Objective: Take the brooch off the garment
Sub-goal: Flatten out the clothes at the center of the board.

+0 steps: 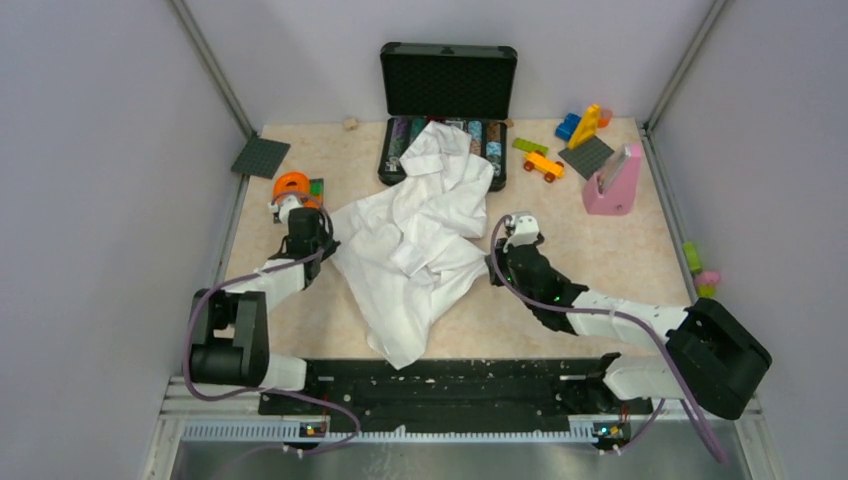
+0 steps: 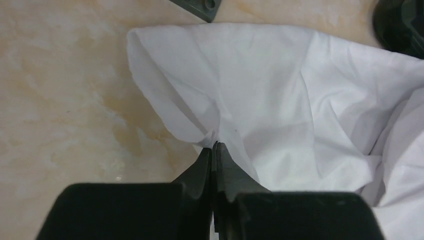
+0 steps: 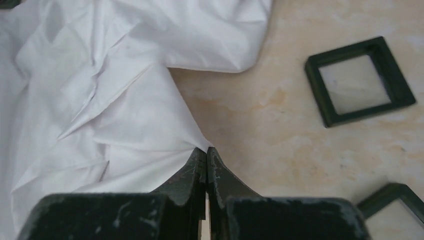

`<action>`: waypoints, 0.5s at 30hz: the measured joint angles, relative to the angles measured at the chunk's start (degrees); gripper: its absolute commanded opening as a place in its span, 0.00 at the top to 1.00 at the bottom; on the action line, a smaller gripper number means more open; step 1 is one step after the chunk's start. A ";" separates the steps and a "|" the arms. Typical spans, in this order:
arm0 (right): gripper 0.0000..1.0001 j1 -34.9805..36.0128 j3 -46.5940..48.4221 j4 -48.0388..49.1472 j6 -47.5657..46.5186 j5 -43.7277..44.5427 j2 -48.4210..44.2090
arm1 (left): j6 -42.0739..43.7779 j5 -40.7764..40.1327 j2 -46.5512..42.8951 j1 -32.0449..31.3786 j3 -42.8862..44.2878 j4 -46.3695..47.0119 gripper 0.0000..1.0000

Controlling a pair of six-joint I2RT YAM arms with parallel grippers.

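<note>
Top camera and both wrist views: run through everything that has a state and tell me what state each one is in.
shirt: crumpled on the table, top edge draped over the case.
case: open, lid standing upright.
left gripper: shut on a shirt fold.
right gripper: shut on a shirt corner.
square frame: lying flat on the table.
brooch: not visible in any view.

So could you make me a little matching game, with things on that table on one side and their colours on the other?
Things:
1 shirt
2 open case
3 wedge block at the right
4 round reel at the left

Colours:
A pink
B white
C orange
D black

Pairs: 1-B, 2-D, 3-A, 4-C
</note>
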 measured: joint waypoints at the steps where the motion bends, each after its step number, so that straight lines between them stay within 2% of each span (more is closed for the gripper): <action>1: 1.00 -0.26 -0.24 -0.98 1.07 2.67 -0.52 | -0.11 -0.11 -0.35 0.44 -0.13 -0.24 1.00; 4: 1.00 -2.05 -0.24 -4.98 4.87 8.90 -1.18 | -1.01 -2.91 -4.85 1.29 -2.97 -0.68 1.00; 9: 1.00 -7.76 -0.59 -11.26 11.61 15.26 -2.29 | -2.80 -7.91 -17.81 3.41 -9.16 -2.45 1.00; 15: 0.97 -8.90 -0.68 -13.73 10.91 15.47 -5.14 | -5.01 -12.57 -24.46 4.55 -12.22 -3.63 1.00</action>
